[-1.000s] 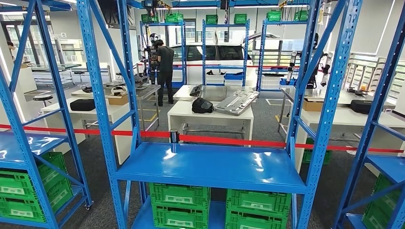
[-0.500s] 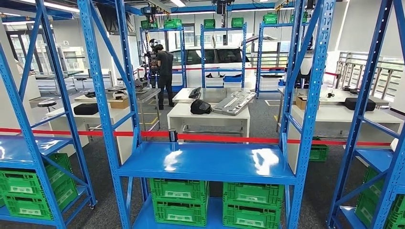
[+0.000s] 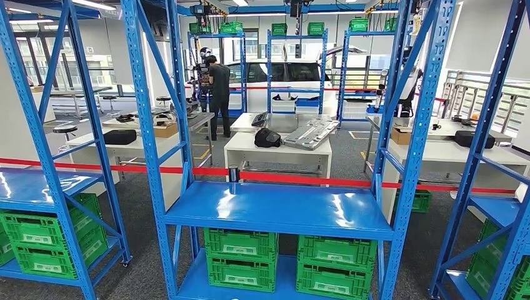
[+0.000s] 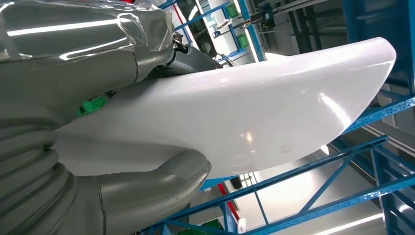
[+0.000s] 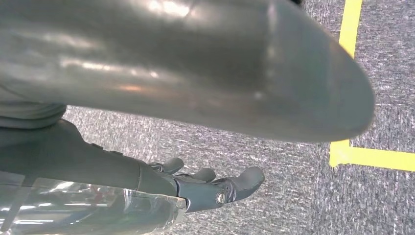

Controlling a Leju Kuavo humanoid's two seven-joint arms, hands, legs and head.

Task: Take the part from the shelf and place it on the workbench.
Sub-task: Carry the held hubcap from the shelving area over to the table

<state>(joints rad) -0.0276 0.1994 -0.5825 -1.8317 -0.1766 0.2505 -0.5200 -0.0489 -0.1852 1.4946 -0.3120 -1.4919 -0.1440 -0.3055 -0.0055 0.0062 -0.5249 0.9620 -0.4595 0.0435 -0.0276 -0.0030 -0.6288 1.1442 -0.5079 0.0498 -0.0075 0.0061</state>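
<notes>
In the left wrist view a glossy white curved part lies in my left hand, whose thick grey thumb presses on one side of it while the wrapped fingers press on the other. My right hand hangs over grey carpet with its dark fingers stretched out and nothing in them. In the head view a blue shelf rack stands straight ahead, its middle board bare. Behind it stands a white workbench bearing a black bag and a grey metal panel.
Green crates fill the rack's lowest level. A red barrier band runs across behind the rack. More blue racks stand to the left and right. A person stands at a far bench. Yellow floor tape lies near my right hand.
The whole head picture has swayed and shifted a little between frames, so the camera has moved. The racks, benches and far person keep their places relative to one another.
</notes>
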